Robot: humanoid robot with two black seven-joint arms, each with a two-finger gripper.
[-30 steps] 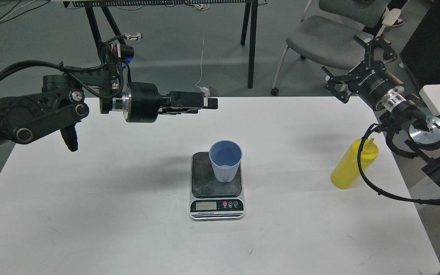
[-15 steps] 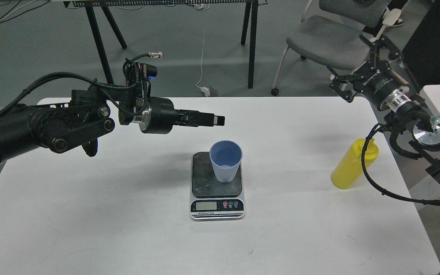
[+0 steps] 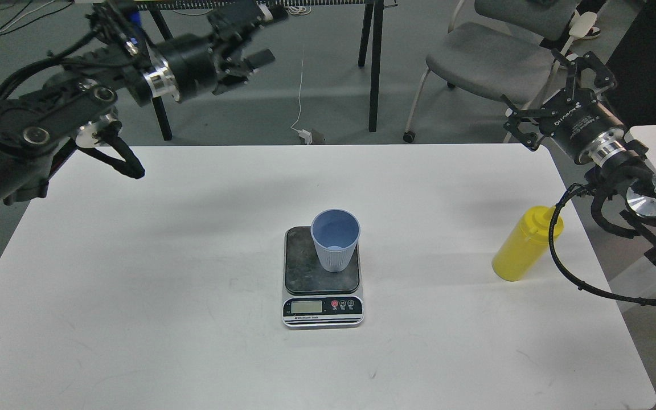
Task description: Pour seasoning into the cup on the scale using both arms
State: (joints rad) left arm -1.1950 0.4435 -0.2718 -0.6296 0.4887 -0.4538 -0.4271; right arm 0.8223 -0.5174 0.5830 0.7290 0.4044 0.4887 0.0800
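The light blue ribbed cup (image 3: 335,239) stands upright on the dark platform of the scale (image 3: 322,306) at the table's middle. The yellow seasoning bottle (image 3: 524,245) stands near the right edge, and a black cable crosses in front of its cap. My left gripper (image 3: 264,34) is raised high at the upper left, beyond the table's far edge. Its fingers are apart and empty. My right gripper (image 3: 541,85) is open and empty, up and behind the bottle, pointing away over the far right corner.
The white table (image 3: 134,285) bears only the scale, cup and bottle. A grey chair (image 3: 487,62) and black table legs (image 3: 374,68) stand on the floor behind. A white surface (image 3: 655,136) and dark equipment lie at the right.
My left arm has swung up and back from just above the cup's far left to high over the floor. Its fingers now show apart. My right gripper has drifted slightly right.
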